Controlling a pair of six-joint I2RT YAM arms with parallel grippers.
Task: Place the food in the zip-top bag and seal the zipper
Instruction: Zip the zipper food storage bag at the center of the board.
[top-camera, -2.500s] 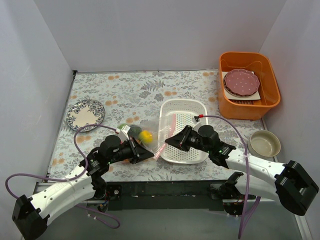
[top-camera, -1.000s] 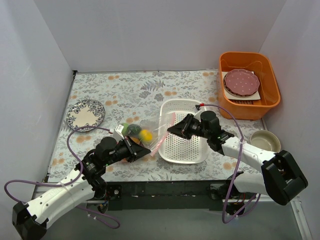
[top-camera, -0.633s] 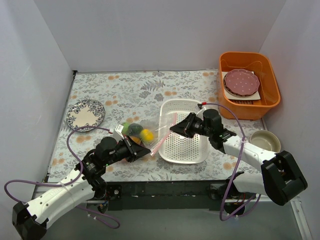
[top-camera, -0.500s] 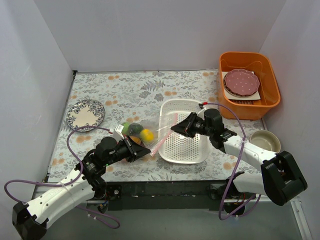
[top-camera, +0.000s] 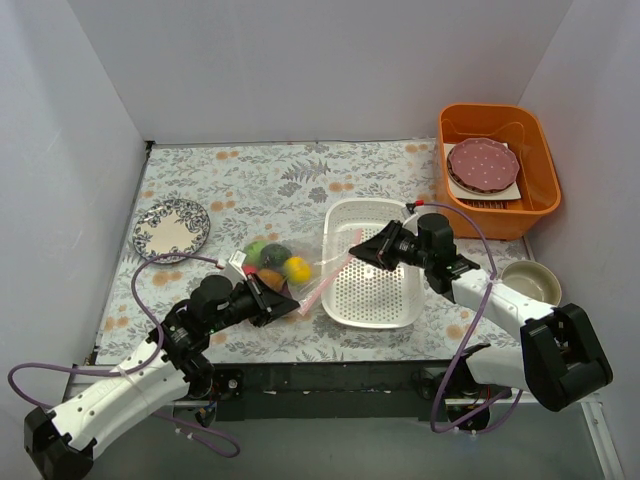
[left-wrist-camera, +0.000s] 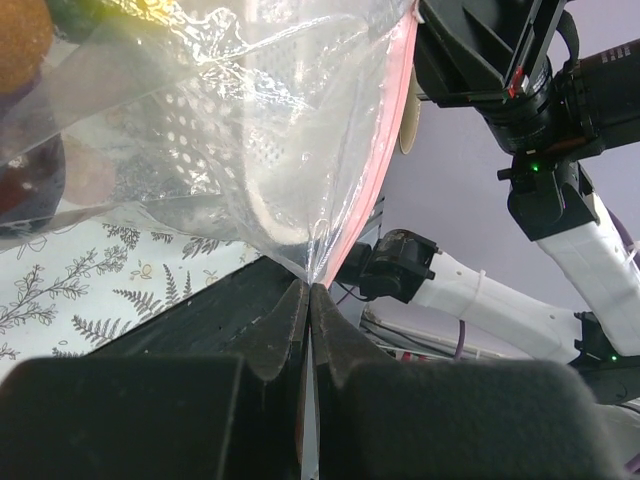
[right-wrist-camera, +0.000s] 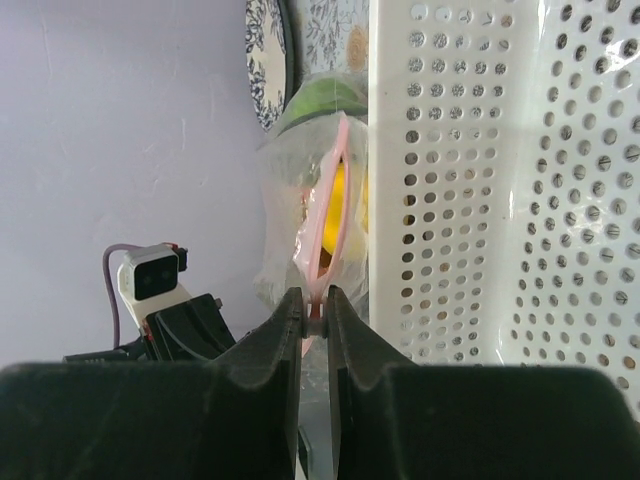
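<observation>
Floral cloth (top-camera: 250, 180) over worktop, white walls (top-camera: 300, 70). Near-edge centre: left gripper (left-wrist-camera: 308, 290) clamps zip-top bag (top-camera: 305, 252) corner, right gripper (right-wrist-camera: 315, 300) clamps zipper (right-wrist-camera: 328, 215).

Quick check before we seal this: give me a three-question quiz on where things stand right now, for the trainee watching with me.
1. True or false: the lemon is inside the bag.
2. The bag is held by: A) neither gripper, B) one gripper only, C) both grippers.
3. Fill in the blank: the right gripper pinches the bag at its ___ zipper strip.

Key:
1. True. It shows yellow through the clear plastic.
2. C. The left gripper pinches one end of the bag's mouth and the right gripper pinches the other.
3. Pink.
</observation>
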